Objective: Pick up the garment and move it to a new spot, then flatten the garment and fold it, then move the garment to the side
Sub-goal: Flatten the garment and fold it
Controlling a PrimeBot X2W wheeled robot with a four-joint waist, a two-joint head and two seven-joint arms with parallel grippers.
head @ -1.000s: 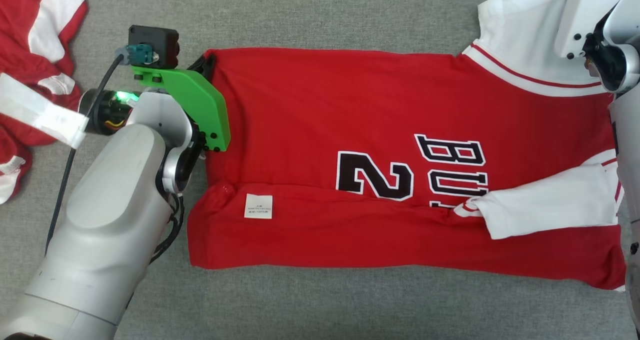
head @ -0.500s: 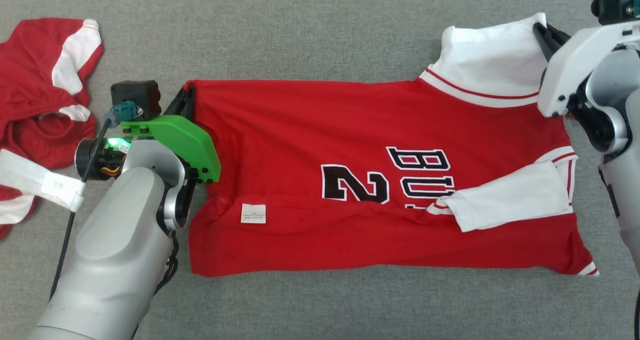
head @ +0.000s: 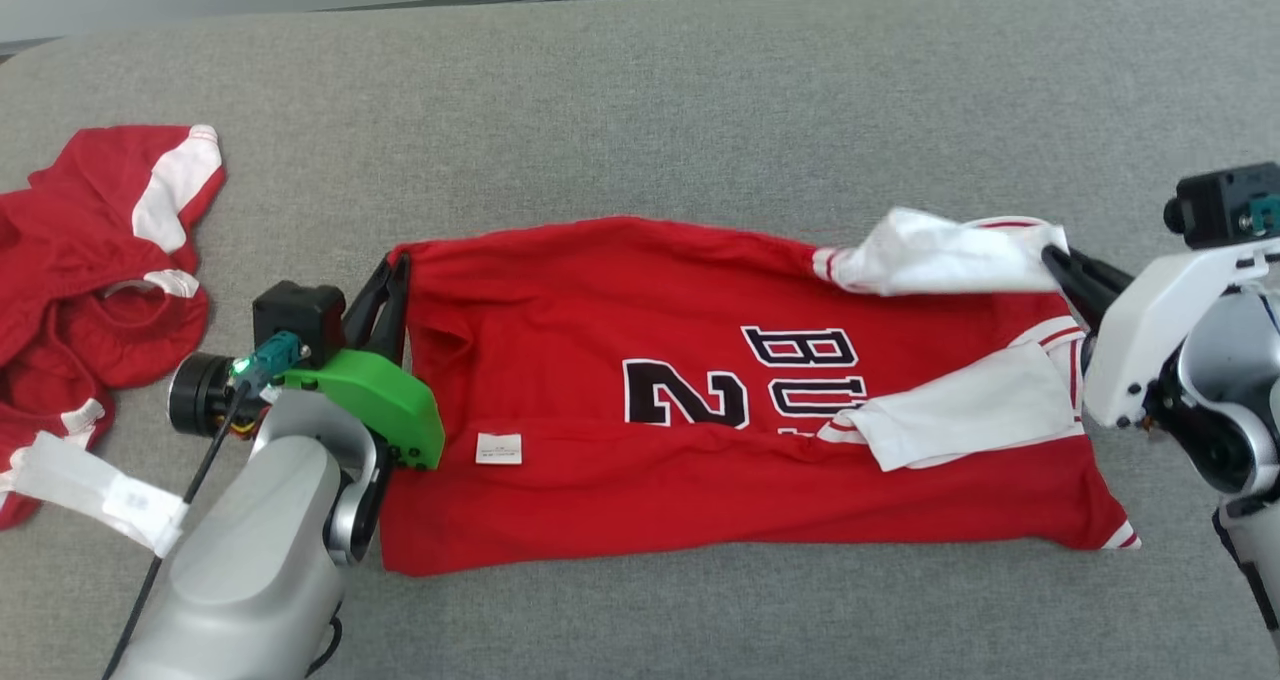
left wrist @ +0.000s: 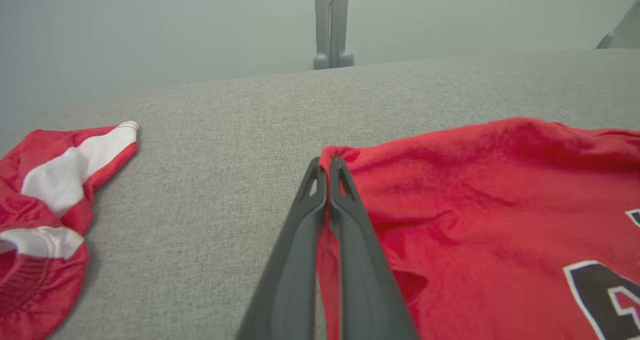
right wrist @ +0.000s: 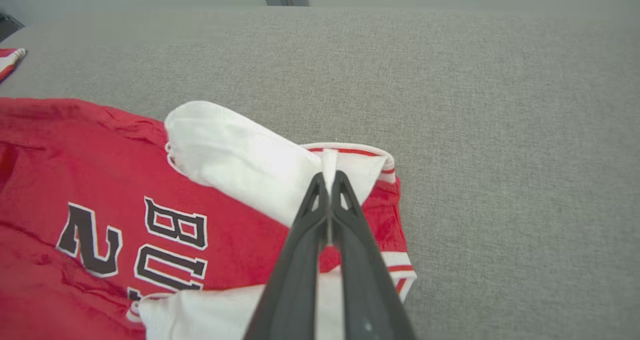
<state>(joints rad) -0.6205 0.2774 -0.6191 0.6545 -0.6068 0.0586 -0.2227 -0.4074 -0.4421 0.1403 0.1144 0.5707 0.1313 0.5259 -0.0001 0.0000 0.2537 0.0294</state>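
lying spread across the middle of the grey surface point(head: 700, 110): the garment point(head: 700, 480), pinched at both far corners. by the left gripper point(head: 393, 272), pressed together on the red hem corner; by the right gripper point(head: 1052, 257), clamped on the white sleeve point(head: 930, 255). lifted and drawn nearer than a second ago, sleeve now flopped onto the chest. looks like the far-edge fold beginning.

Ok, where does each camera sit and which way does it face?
Head view: on the head, looking down at the jersey on the grey surface; shows left end effector and right end effector.
Left wrist view: left wrist, along its own shut fingers pinching the jersey's corner.
Right wrist view: right wrist, along its own shut fingers pinching the white sleeve.
Shared: all show the jersey.
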